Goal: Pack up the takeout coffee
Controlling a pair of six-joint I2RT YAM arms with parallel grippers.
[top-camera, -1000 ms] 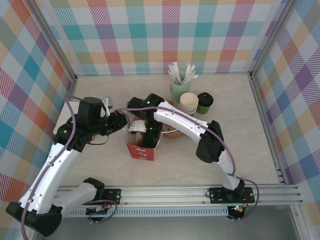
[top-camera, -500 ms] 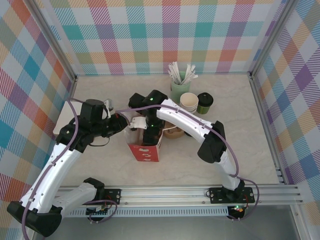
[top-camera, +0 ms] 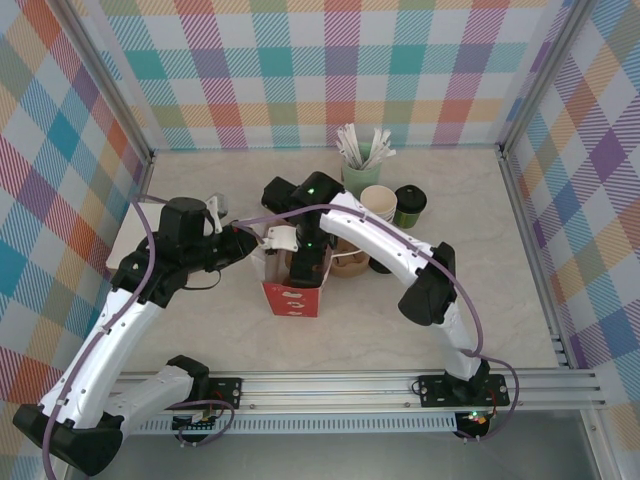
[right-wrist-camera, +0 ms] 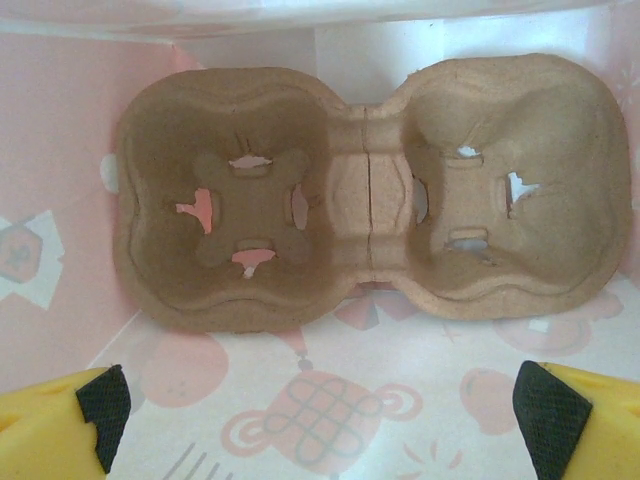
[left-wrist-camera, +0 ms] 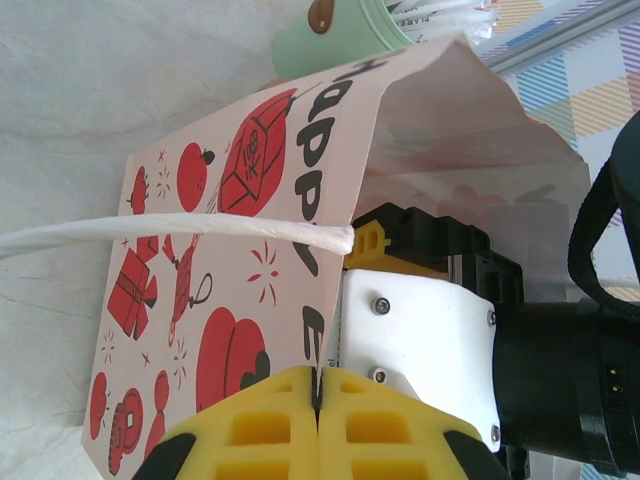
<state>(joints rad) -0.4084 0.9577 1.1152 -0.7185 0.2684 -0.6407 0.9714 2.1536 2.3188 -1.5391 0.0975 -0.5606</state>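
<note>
The takeout coffee (top-camera: 410, 205), a dark green cup with a black lid, stands on the table at the back right, away from both grippers. A white paper bag with red prints (top-camera: 291, 296) (left-wrist-camera: 230, 250) stands open mid-table. My left gripper (top-camera: 256, 243) (left-wrist-camera: 320, 385) is shut on the bag's rim, its yellow fingers pinching the paper edge. My right gripper (top-camera: 305, 263) (right-wrist-camera: 320, 420) reaches down inside the bag, open wide with nothing between its fingers. Below it a brown two-cup pulp carrier (right-wrist-camera: 365, 195) lies on the bag's bottom.
A stack of lidless cups (top-camera: 378, 205) stands left of the coffee, with a pale green pot of white stirrers (top-camera: 358, 172) (left-wrist-camera: 340, 30) behind it. A brown cardboard piece (top-camera: 350, 263) lies right of the bag. The bag's white handle (left-wrist-camera: 180, 228) hangs outside. Plaid walls enclose the table.
The right arm has risen slightly, and its jaws have spread to full width. The bag has moved a little rightward with the left gripper still pinching it.
</note>
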